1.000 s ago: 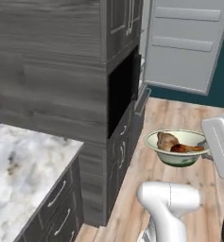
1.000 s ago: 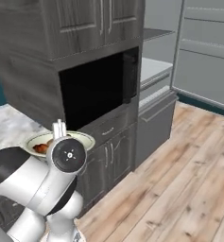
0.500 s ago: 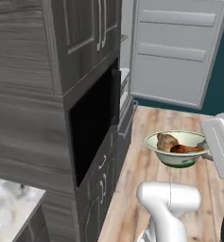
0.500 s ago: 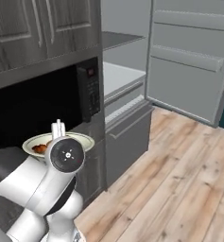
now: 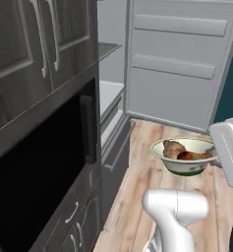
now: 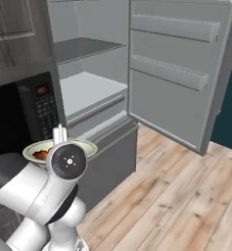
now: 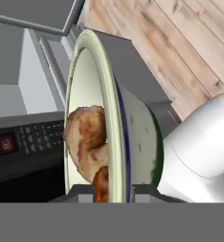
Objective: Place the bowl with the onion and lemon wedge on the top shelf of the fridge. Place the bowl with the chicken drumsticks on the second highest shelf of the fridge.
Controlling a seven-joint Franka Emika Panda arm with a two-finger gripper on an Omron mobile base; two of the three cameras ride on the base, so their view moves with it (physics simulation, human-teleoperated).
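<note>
From the left base camera, the bowl [image 5: 183,155] with the drumsticks [image 5: 179,150] hangs level above the wood floor [image 5: 137,197], carried at its right rim where my wrist meets it. The fridge [image 5: 110,74] stands open ahead and to the left of the bowl, its door [image 5: 179,64] swung wide behind it. A shelf [image 5: 107,49] shows high inside, a paler one [image 5: 110,93] below. The black microwave [image 5: 44,162] sits in the cabinet beside the fridge, nearer to me.

From the right base camera, the bowl [image 6: 58,148] peeks out behind my own elbow, in front of the microwave [image 6: 36,105]. The fridge shelves [image 6: 85,49] lie up and to the right of it, well apart. I judge the coming move turns on this: the bowl must rise and travel forward into the opening, rim kept level.

From the hand camera, my claw [image 7: 112,193] is pinching the bowl's rim [image 7: 111,142], one fingertip [image 7: 81,191] inside by the meat [image 7: 87,139], the other outside against the greenish wall. The view is rolled, so the bowl looks on edge. Beyond the rim I see the fridge interior [image 7: 19,85] and the microwave panel [image 7: 23,137].
</note>
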